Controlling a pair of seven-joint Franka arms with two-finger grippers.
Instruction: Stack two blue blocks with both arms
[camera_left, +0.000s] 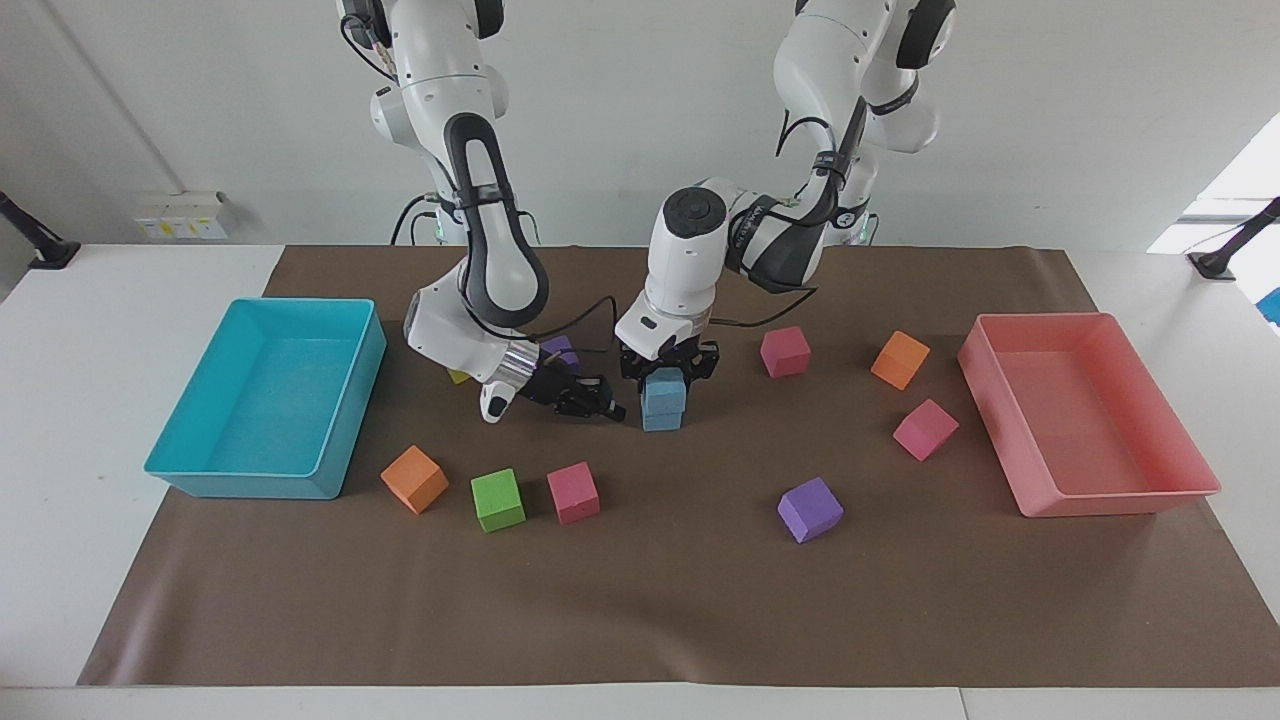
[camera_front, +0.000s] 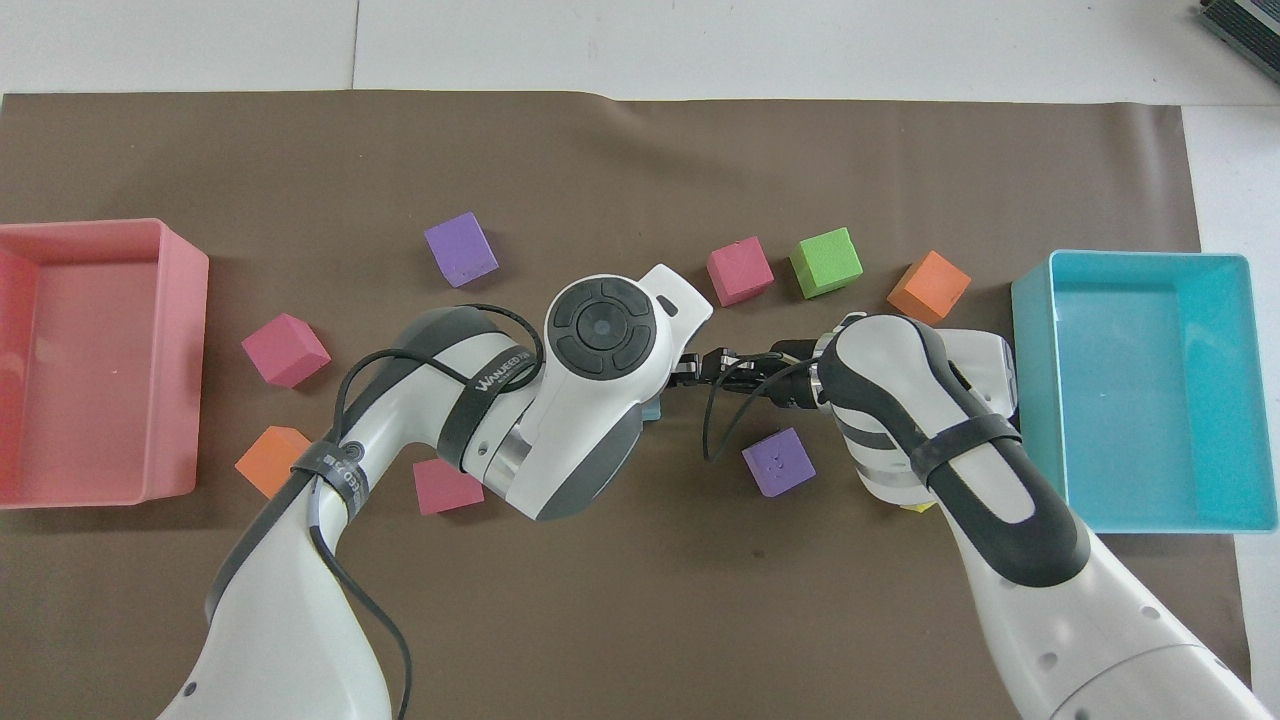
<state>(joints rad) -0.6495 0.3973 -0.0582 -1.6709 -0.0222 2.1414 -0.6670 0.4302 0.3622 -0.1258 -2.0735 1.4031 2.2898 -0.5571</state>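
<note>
Right hand (camera_left: 585, 397) clenched empty, low beside stack. Blue blocks (camera_left: 662, 398) stacked mid-counter. Left hand (camera_left: 668, 366) straddled top block, grip unclear. Risk: fingers dragging the top block on lift would topple it.

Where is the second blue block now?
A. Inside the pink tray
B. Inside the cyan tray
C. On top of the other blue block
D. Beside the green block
C: in the facing view the upper blue block sits on the lower blue block at the middle of the mat, with the left pincer around the upper one.
</note>
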